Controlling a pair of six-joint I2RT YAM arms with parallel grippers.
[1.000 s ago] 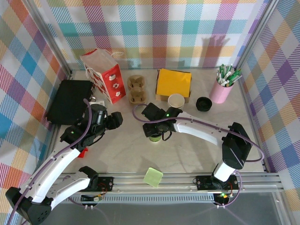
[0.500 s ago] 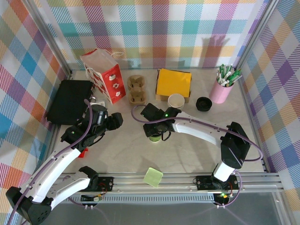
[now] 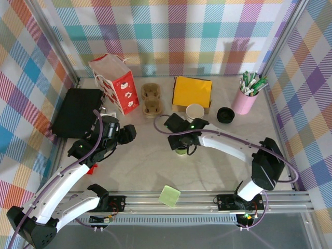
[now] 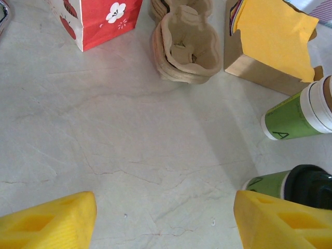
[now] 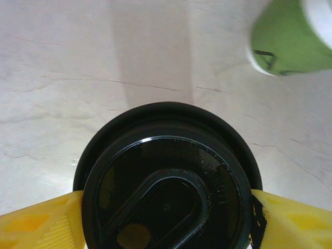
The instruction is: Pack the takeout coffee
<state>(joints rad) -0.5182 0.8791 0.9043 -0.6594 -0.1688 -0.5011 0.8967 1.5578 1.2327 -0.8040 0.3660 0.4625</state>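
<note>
Rightward since a second ago go the right gripper [image 3: 181, 146] and the takeout coffee [image 3: 181, 151] between its fingers, which press against both sides of the black lid. Transport is in hand, I judge. Next comes a steady, upright carry farther to the right. Left gripper [image 3: 127, 134] hangs wide, empty.

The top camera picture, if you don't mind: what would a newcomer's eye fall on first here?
The lidded green cup stands out first, gripped between the yellow fingers of the right gripper in the middle of the scene. Farther back sit a yellow-topped box and a red paper bag, and a pink cup of pens stands at the far right.
</note>
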